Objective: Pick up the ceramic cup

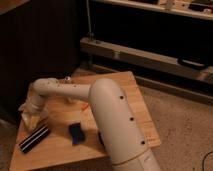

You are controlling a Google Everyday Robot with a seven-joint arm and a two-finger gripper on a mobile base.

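My white arm reaches left across the wooden table (125, 100). The gripper (29, 118) hangs low over the table's left edge, just above a black and white striped bar (34, 138). A pale shape sits at the gripper's tip, and I cannot separate it from the fingers. I cannot make out the ceramic cup for certain; it may be hidden by the arm or the gripper. A small white rounded thing (66, 79) pokes up behind the forearm, and what it is I cannot tell.
A dark blue block (76, 133) lies near the table's front, beside the arm's thick link. A metal shelf rail (145, 55) runs behind the table. Speckled floor (185, 125) lies to the right.
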